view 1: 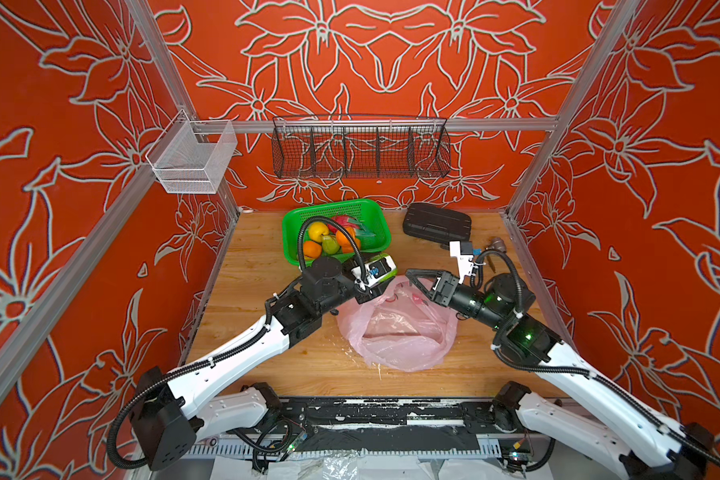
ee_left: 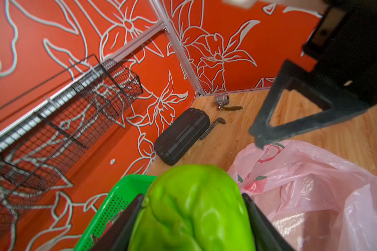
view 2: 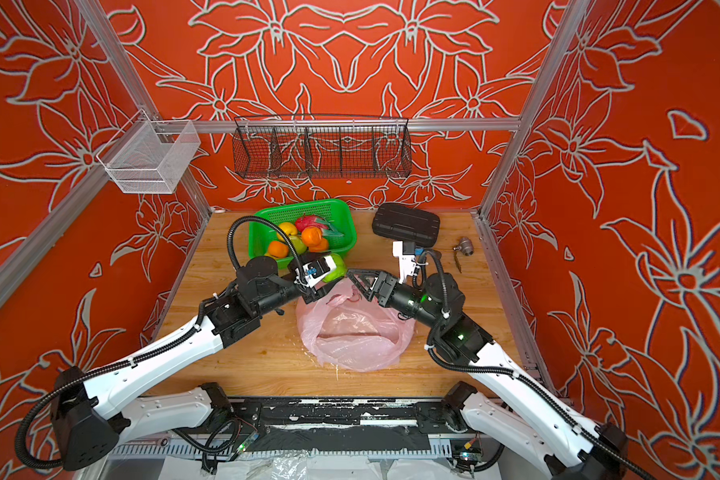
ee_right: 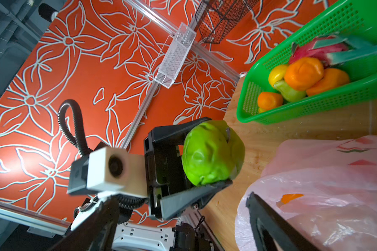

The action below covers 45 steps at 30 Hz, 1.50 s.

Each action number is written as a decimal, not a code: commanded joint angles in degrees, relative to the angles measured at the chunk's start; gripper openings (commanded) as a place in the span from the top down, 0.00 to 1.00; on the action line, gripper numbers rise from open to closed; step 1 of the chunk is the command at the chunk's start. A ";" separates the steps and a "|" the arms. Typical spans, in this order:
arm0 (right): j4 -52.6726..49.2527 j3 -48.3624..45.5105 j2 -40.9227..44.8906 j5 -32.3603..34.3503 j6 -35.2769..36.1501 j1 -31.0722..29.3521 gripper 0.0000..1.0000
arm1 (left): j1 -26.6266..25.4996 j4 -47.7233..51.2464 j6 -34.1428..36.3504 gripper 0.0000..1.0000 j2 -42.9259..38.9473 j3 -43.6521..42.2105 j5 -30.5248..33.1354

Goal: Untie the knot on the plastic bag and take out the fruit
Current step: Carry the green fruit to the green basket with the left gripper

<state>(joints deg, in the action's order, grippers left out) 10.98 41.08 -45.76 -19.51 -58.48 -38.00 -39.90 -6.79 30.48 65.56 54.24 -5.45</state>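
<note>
The pale-pink plastic bag [view 1: 395, 328] [view 2: 358, 332] lies crumpled mid-table with its mouth gaping; the knot is out of view. My left gripper [view 1: 381, 276] [ee_left: 193, 195] is shut on a green pear-like fruit [view 2: 338, 266] [ee_right: 211, 156], held above the table between the bag and the green basket [view 1: 375, 216]. My right gripper [view 1: 412, 284] [view 2: 356, 284] stands open over the bag's far edge with nothing between its fingers [ee_right: 266, 217]. The basket holds an orange fruit [view 1: 312, 249], a yellow one [view 1: 317, 230] and a dragon fruit [view 1: 346, 222]. Something orange [ee_right: 291, 197] shows through the bag's plastic.
A black case [view 1: 437, 226] lies at the back right, with a metal valve [view 1: 497, 243] and a dark hooked tool [ee_left: 211, 128] near it. A black wire rack [view 1: 360, 151] and a white mesh bin [view 1: 192, 160] hang on the walls.
</note>
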 commanded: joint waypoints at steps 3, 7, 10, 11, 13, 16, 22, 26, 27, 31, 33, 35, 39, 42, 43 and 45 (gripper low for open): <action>-3.39 -2.04 1.64 6.84 3.95 -0.32 0.06 | 5.18 4.09 -13.01 0.51 2.85 5.13 3.78; -6.33 -1.73 1.79 7.19 5.15 -0.32 0.06 | 11.26 9.24 -22.51 0.51 6.21 8.98 3.97; -7.11 -1.75 1.75 7.29 5.82 -0.32 0.05 | 15.32 12.61 -29.09 0.51 8.69 11.46 3.82; -6.99 -1.90 1.82 7.16 6.23 -0.32 0.04 | 16.14 13.28 -30.34 0.51 9.23 11.87 4.50; -6.44 -2.08 1.81 6.72 6.93 -0.32 0.04 | 17.83 14.87 -33.51 0.51 10.92 13.16 7.07; -5.76 -2.22 1.73 5.98 7.64 -0.32 0.03 | 21.27 18.26 -37.15 0.51 14.02 16.01 7.29; -6.02 -2.07 1.44 5.93 7.97 -0.32 0.03 | 26.67 23.78 -39.34 0.51 22.13 22.62 8.68; -6.41 -2.13 1.46 5.59 8.24 -0.32 0.03 | 29.39 27.55 -39.77 0.51 28.47 28.69 8.88; -6.49 -2.01 1.38 5.21 8.32 -0.32 0.03 | 30.24 28.30 -40.04 0.51 30.12 30.23 8.80; -7.34 -1.36 0.70 4.23 8.41 -0.32 0.03 | 32.78 30.10 -40.63 0.51 35.51 35.43 8.71; -7.60 -1.06 0.30 4.13 8.42 -0.32 0.03 | 33.46 31.03 -39.95 0.52 38.06 38.06 9.65; -7.73 -0.84 -0.03 4.00 8.42 -0.32 0.03 | 33.93 32.86 -38.70 0.52 40.87 41.14 11.03; -7.90 -0.34 -0.63 3.35 8.66 -0.32 0.03 | 35.22 34.66 -35.85 0.53 46.01 45.33 13.08; -8.32 -0.30 -0.65 3.25 8.85 -0.32 0.03 | 36.02 34.68 -34.33 0.53 48.61 46.96 14.27; -8.41 -0.30 -0.56 3.33 8.93 -0.32 0.03 | 36.12 34.54 -33.82 0.53 49.40 47.15 14.33; -8.52 -0.33 -0.51 3.51 8.96 -0.32 0.03 | 36.38 34.55 -33.13 0.53 51.06 47.77 14.99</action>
<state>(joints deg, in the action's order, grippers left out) 2.55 39.46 -46.54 -15.49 -50.11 -38.00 -4.12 26.20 -4.93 114.59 100.44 7.49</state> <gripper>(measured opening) 0.971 0.633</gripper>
